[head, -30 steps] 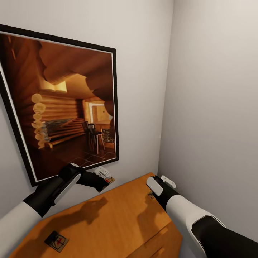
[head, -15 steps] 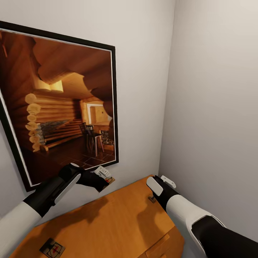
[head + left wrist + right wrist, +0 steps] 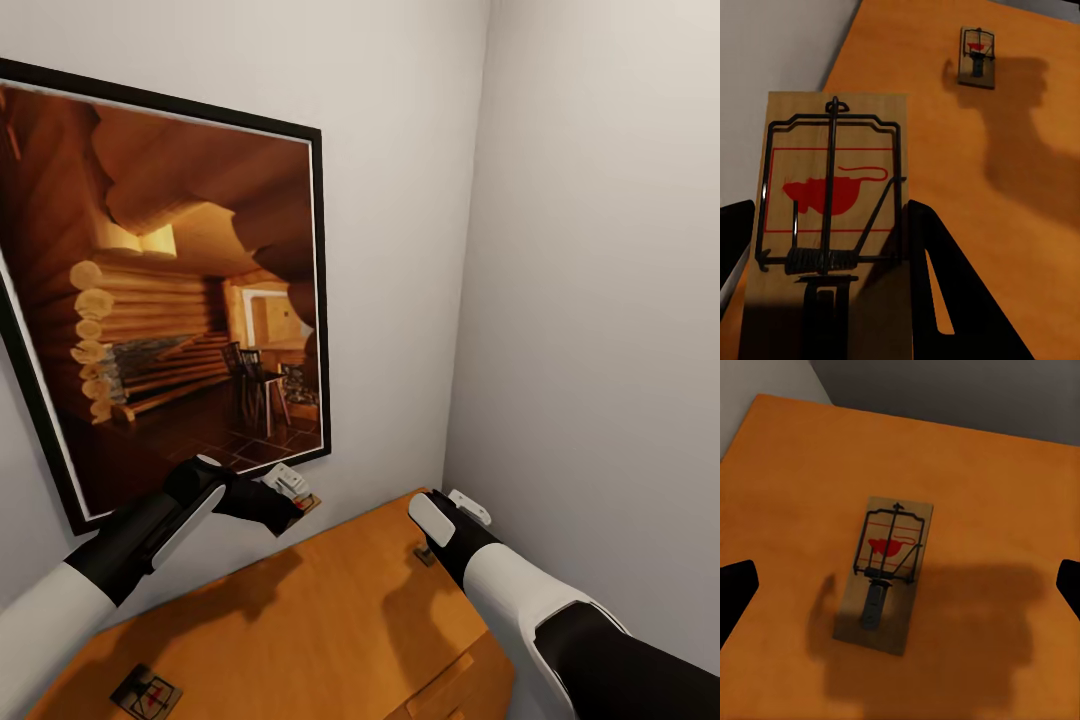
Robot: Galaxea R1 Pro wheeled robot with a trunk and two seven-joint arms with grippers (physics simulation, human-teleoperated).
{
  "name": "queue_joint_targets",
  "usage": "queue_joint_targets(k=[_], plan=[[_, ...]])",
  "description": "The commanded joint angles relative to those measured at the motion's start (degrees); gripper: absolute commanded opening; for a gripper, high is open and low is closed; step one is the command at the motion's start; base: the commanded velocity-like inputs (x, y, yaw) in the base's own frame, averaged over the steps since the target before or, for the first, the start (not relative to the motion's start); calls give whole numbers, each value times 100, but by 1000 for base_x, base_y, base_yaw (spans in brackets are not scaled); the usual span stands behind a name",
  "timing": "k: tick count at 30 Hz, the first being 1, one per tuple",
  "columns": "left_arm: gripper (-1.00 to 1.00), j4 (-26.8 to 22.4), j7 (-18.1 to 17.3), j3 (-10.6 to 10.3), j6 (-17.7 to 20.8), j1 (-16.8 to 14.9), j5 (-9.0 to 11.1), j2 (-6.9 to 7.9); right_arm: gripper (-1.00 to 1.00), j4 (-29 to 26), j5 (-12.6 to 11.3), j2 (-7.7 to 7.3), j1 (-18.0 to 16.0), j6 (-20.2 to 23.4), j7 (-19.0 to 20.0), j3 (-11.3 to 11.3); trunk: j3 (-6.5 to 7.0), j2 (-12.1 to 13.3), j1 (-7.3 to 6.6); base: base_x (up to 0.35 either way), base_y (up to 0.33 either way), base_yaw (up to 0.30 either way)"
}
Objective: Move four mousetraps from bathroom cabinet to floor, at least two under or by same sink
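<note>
My left gripper [image 3: 288, 497] is shut on a mousetrap [image 3: 308, 503], held flat just above the back of the orange-brown cabinet [image 3: 330, 610] by the wall. The left wrist view shows that mousetrap [image 3: 832, 187] between the dark fingers [image 3: 945, 285], red mark up. My right gripper [image 3: 432, 545] hangs open over a second mousetrap [image 3: 425, 555] near the cabinet's far right corner; in the right wrist view that trap [image 3: 886, 570] lies flat between widely spread fingertips [image 3: 735, 592]. A third mousetrap [image 3: 145, 690] lies at the near left of the top. The sink and bathroom floor are out of view.
A large black-framed picture [image 3: 180, 300] of a log cabin hangs on the wall behind the cabinet. A grey side wall [image 3: 600, 300] closes in on the right, forming a tight corner. Drawer fronts [image 3: 470, 680] show at the cabinet's near right.
The head camera has shifted slightly, so the picture and the near-left mousetrap sit lower and further left. Both arms hold their places, and nothing has changed in the last half second.
</note>
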Motion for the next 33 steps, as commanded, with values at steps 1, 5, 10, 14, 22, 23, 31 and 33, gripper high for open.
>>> queue_joint_targets(k=[1, 5, 10, 14, 22, 23, 31, 33], plan=[[-100, -4, -5, -9, 16, -4, -6, 5, 100, -3, 15, 0, -2, 60, -31, 19, -3, -5, 3, 0, 0, 0], [-100, -4, -5, -7, 16, -4, -6, 7, 100, -3, 14, 0, -1, 60, -31, 19, -3, -5, 3, 0, 0, 0], [-100, -3, -5, -3, 16, -4, -9, 6, 100, -3, 16, 0, -2, 61, -31, 19, -3, -5, 3, 84, 0, 0], [-100, -5, -5, -2, 16, -4, -6, 7, 100, -3, 18, 0, -5, 61, -31, 19, -3, -5, 3, 78, 0, 0], [-100, -4, -5, -3, 16, -4, -6, 8, 100, -3, 18, 0, -3, 61, -32, 19, -3, -5, 3, 13, 0, 0], [-100, -4, -5, -2, 16, -4, -6, 8, 100, -3, 18, 0, -4, 59, -34, 19, -3, -5, 3, 2, 0, 0], [-100, -5, -5, -2, 14, -4, -6, 8, 100, -3, 18, 0, -2, 43, -40, 19, -3, -5, 3, 0, 0, 0], [-100, -5, -5, -2, 15, -4, -6, 8, 100, -3, 18, 0, -1, 39, -43, 19, -3, -5, 3, 0, 0, 0]])
